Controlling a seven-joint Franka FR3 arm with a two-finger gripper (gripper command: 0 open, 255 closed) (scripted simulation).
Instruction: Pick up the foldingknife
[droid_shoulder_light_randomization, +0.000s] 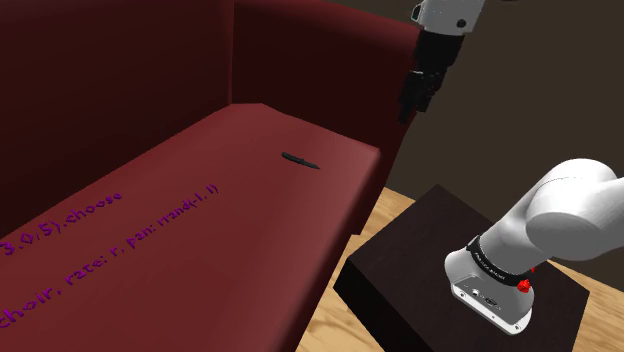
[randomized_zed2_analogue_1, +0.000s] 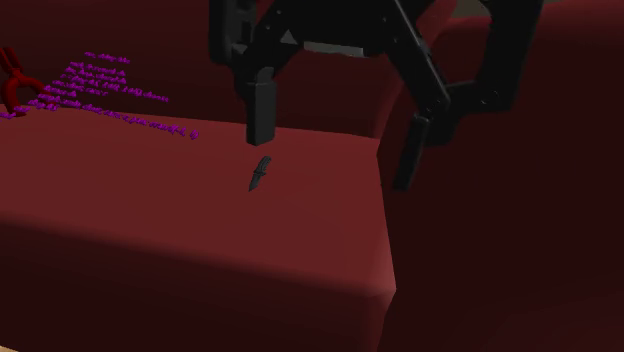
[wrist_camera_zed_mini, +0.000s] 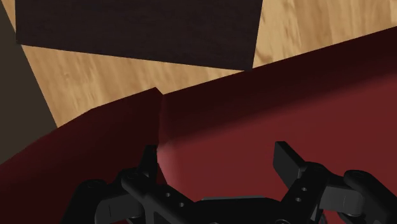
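The knife (droid_shoulder_light_randomization: 300, 161) was found lying flat on the sofa seat (droid_shoulder_light_randomization: 200, 210). The gripper (wrist_camera_zed_mini: 216, 153) was positioned above the seat, wide open and empty. The knife was judged light, stiff and thin; a grasp across its middle was indicated.

Dark red sofa (droid_shoulder_light_randomization: 200, 200): flat seat, tall backrest, armrest at the shoulder view's right. Purple lettering (droid_shoulder_light_randomization: 130, 240) runs across the seat toward that view's lower left. Light wood-grain floor (droid_shoulder_light_randomization: 395, 205) lies beside the sofa.
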